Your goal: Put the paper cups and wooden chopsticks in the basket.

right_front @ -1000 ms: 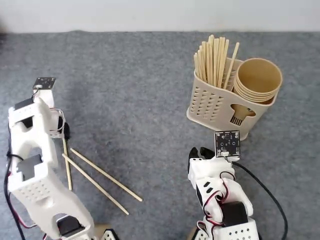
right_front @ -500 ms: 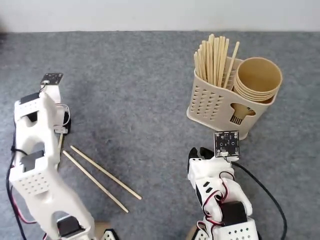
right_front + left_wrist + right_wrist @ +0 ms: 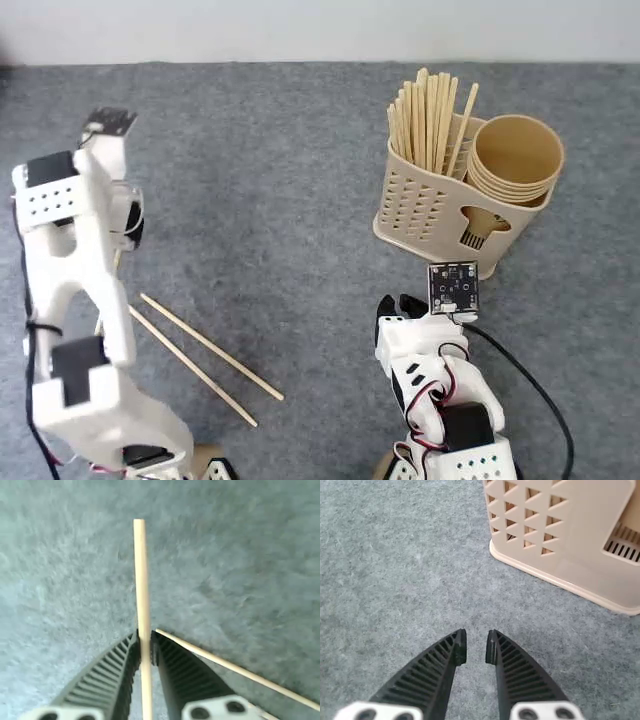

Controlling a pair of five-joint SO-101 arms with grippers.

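Note:
My left gripper (image 3: pixel 145 637) is shut on a wooden chopstick (image 3: pixel 141 580), held above the grey mat at the left (image 3: pixel 128 232). The stick runs out past the fingertips. Two more chopsticks (image 3: pixel 200 345) lie slanted on the mat just right of that arm; both chopsticks (image 3: pixel 235 669) of the pair show in the left wrist view, one only in part. The beige basket (image 3: pixel 425 215) at the back right holds a bundle of chopsticks (image 3: pixel 425 115) and stacked paper cups (image 3: pixel 515 155). My right gripper (image 3: pixel 398 305) sits in front of the basket (image 3: pixel 570 530), shut but for a narrow slit, nothing in it (image 3: pixel 476 647).
Grey carpet-like mat (image 3: pixel 280 200) covers the table, with open room between the left arm and the basket. A pale wall edge runs along the far side.
The left arm has risen and swung toward the far side, lifting one chopstick off the mat. The two other chopsticks and the right arm have stayed put.

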